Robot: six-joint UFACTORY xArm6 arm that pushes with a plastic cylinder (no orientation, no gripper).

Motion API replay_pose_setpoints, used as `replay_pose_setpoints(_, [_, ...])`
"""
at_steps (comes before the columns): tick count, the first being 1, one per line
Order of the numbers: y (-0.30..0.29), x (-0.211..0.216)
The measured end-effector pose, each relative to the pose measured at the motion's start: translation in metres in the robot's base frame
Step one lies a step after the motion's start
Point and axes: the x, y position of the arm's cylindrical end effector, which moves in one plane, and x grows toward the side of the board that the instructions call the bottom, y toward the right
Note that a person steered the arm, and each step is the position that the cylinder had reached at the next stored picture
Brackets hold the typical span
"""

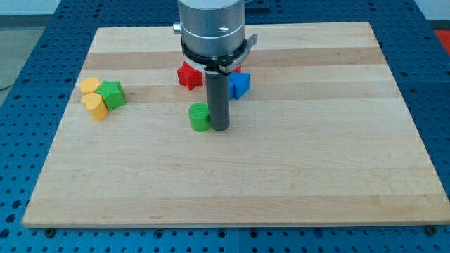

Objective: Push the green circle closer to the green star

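Green circle (200, 117) sits at frame centre, well apart from the green star (112, 93) at left. My tip (220, 128), a plain rod with no jaws to open or close, touches its right side. Push steadily leftward and slightly up, keeping contact centred; the smooth wooden board (316, 176) lets round blocks slip sideways.

My silver cylindrical arm end (211, 28) descends from the view's top; its straight dark rod (217, 95) stands upright, my tip (219, 129) on the board.
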Motion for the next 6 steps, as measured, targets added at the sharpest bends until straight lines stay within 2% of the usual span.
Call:
replay_pose_setpoints(2, [-0.067,-0.009])
replay_pose_setpoints(3, [-0.068,-0.016])
replay_pose_setpoints(4, [0.001,-0.017])
replay_pose_setpoints(5, [-0.004,-0.028])
replay_pose_setpoints(6, [-0.055,-0.030])
